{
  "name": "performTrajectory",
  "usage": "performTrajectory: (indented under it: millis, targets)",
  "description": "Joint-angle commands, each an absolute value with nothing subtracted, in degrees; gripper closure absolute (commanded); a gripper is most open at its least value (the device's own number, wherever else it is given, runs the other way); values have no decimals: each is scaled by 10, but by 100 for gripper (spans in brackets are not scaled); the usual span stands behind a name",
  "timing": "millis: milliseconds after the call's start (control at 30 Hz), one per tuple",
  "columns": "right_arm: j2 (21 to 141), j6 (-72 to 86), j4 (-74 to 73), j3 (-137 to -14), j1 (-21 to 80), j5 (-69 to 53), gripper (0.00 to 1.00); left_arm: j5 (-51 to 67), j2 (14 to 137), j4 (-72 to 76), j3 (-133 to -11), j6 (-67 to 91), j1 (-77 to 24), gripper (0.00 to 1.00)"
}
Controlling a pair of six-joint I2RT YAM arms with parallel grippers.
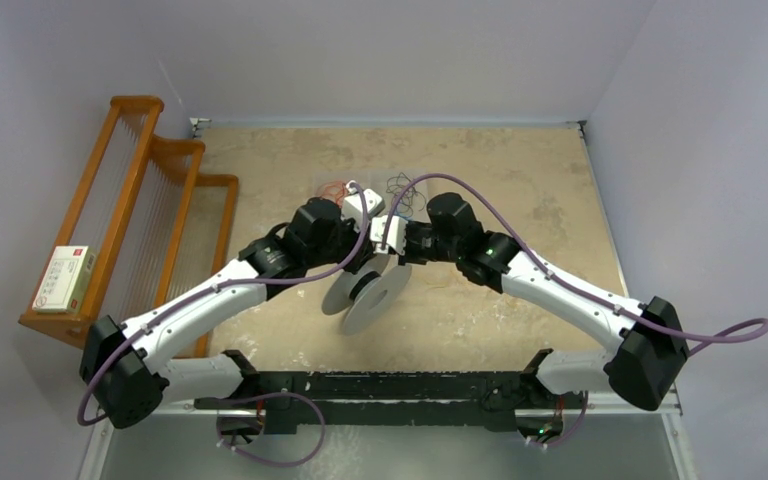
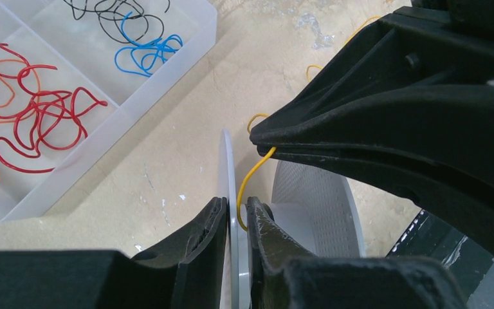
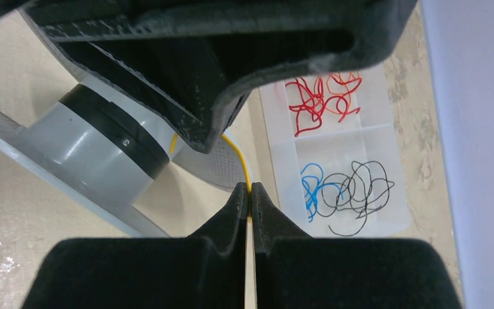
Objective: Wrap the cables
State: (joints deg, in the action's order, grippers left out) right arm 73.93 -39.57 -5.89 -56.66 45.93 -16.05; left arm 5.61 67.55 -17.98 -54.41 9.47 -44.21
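The left fingers [image 2: 225, 212] are clenched on the thin flange of the white spool [image 2: 315, 193], and the flange edge is seated between them. The spool is held tilted over the counter [image 2: 180, 154]. Whether it touches the counter cannot be told.

The right fingers [image 3: 244, 196] are pressed fully together, and the yellow cable [image 2: 252, 177] is pinched at their tips. From those tips the cable is routed in a short curve down to the left fingers. There its lower end is located in the narrow gap between the flange and the finger on the hub side. The two sets of fingers are positioned just beside each other, tip toward tip. The spool's grey hub [image 3: 96, 145] is found to the left of the right fingers.

Other yellow strands [image 2: 310, 68] are seen on the counter beyond the right fingers.

A clear compartment box [image 2: 161, 84] is located beyond the left fingers, to their left. Red wires [image 2: 45, 109] are contained in one compartment, and black wires [image 2: 112, 13] and blue wires [image 2: 145, 55] in the adjacent one.
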Motion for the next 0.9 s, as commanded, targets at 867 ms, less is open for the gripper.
performTrajectory:
  millis: [867]
  targets:
    - [629,-293,-21,-503,467,-166,87,127,614,-161,-535,71,-435,100]
